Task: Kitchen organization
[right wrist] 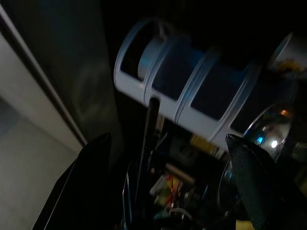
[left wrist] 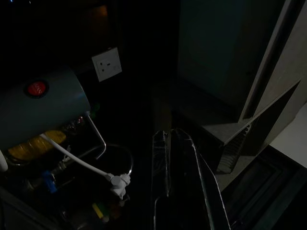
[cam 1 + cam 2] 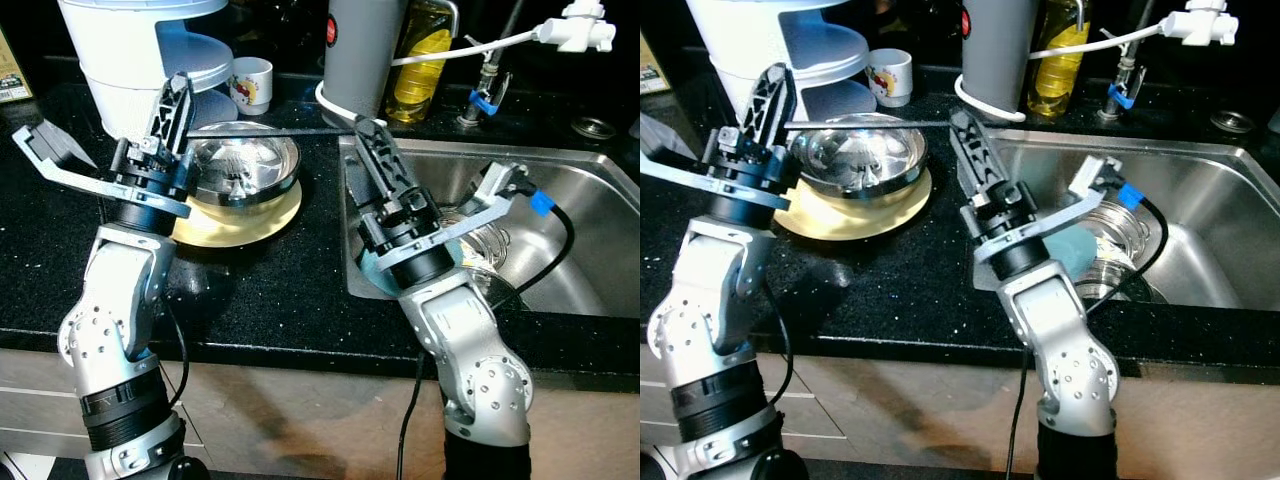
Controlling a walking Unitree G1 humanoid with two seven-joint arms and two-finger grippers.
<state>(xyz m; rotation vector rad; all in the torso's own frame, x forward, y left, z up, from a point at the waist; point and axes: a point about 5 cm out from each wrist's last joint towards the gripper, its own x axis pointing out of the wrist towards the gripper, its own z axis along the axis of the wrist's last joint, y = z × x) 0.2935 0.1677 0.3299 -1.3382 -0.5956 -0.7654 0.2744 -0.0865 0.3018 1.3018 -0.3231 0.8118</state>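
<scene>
A steel bowl (image 3: 240, 165) sits on a yellow plate (image 3: 235, 222) on the dark surface (image 3: 290, 300). Light, rigid, likely slippery; grasp its rim. Left gripper (image 3: 172, 115) pressed together, right gripper (image 1: 158, 182) spread.

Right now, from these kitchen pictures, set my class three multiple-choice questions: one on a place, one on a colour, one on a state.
1. Where does the steel bowl sit?
A. in the sink
B. on the yellow plate
C. on the floor

2. What colour is the liquid in the bottle behind the sink?
A. yellow
B. blue
C. red

3. How is the mug standing?
A. on its side
B. upside down
C. upright

Answers:
1 B, the bowl rests on the plate on the black counter.
2 A, the clear bottle shows yellow.
3 C, its open rim faces up.
</scene>
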